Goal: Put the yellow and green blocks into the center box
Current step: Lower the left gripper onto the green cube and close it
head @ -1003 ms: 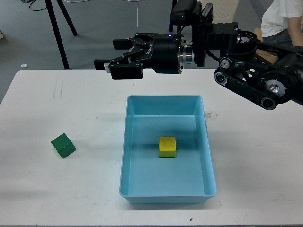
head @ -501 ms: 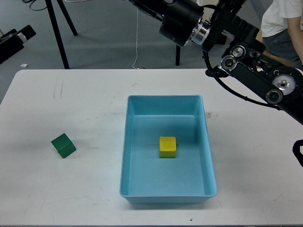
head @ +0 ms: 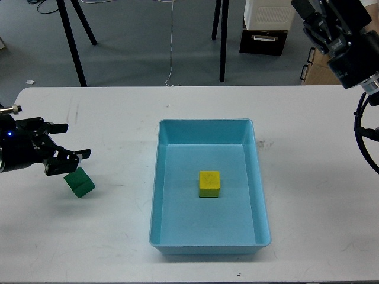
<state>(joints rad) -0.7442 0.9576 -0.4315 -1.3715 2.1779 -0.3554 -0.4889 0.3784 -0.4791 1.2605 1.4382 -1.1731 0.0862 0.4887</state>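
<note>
Progress about half: yellow block (head: 209, 183) lies inside center box (head: 254, 177). Green block (head: 79, 181) sits on worktop (head: 118, 236), well left of box. Left gripper (head: 70, 148) spread open, empty, just above it. Right gripper partly out of view.

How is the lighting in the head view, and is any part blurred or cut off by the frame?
Head view: even, soft light; the yellow block and green block cast only faint shadows, with no strong glare on the blue tray. Focus is sharp throughout. The left gripper is dark but distinct; the right arm is cropped at the top edge.
</note>
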